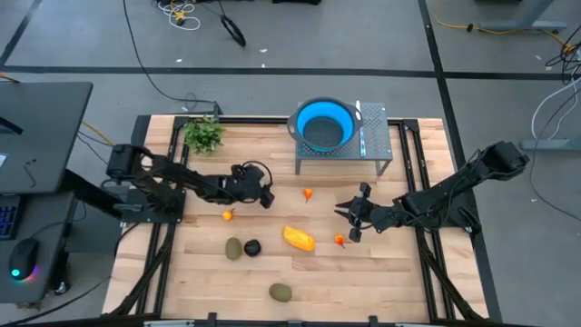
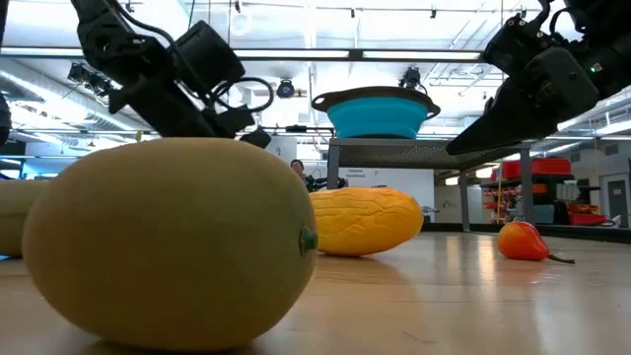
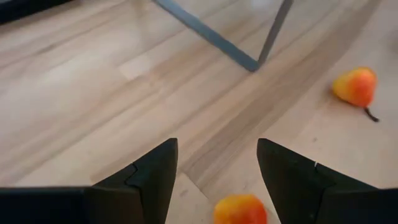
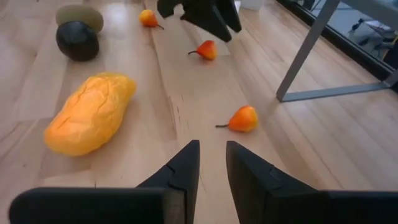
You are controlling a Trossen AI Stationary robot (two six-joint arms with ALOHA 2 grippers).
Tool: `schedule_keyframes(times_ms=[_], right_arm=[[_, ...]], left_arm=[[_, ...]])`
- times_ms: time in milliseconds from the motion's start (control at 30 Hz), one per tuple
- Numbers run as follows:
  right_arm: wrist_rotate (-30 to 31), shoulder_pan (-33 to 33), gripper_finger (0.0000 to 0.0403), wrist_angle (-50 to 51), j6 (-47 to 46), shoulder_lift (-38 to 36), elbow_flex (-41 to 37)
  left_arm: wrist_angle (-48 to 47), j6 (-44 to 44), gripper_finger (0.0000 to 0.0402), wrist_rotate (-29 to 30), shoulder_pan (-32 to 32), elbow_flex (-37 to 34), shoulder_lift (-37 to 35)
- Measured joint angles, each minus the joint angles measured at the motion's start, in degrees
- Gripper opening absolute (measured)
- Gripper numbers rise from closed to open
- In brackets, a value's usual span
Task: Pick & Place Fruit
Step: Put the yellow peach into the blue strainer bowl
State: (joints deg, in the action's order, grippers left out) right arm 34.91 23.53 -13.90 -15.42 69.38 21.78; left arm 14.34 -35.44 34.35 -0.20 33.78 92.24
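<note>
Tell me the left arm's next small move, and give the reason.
Probably lower the left gripper and close it: its fingers are open, and a small orange fruit lies on the table between their tips, not yet gripped.

A bowl [image 1: 322, 124] sits on a small metal stand [image 1: 376, 138] at the back middle of the table [image 1: 399, 282], with a plant sprig [image 1: 204, 134] to its left at the back edge. In front of the stand lie 4 tiny fruits [image 1: 309, 193], 1 just before it, 1 under the left gripper, 1 farther left [image 1: 227, 215] and 1 to the right [image 1: 340, 240], with the elongated fruit [image 1: 299, 238] between the last 2. Left of the elongated fruit the round fruit [image 1: 252, 247] lies just beside an oval fruit [image 1: 234, 248], and a second oval fruit [image 1: 280, 292] lies nearest the front edge.
</note>
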Motion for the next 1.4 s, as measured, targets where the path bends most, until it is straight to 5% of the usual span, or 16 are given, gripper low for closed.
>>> schedule_keyframes(times_ms=[667, 1100, 1400], right_arm=[[-0.7, 0.0, 0.0089, -0.5, 1.6, 0.0, 0.0], [-3.1, 0.0, 0.0089, -0.7, 0.8, 0.0, 0.0], [-4.0, 0.1, 0.0089, -0.1, 0.6, 0.0, 0.0]], left_arm=[[-3.2, -8.9, 0.0233, -0.4, -1.6, 0.0, 0.8], [-5.0, -13.3, 0.0307, -2.4, -2.5, 0.1, 2.9], [-5.4, -14.9, 0.0307, 0.7, -2.9, 0.1, 5.2]])
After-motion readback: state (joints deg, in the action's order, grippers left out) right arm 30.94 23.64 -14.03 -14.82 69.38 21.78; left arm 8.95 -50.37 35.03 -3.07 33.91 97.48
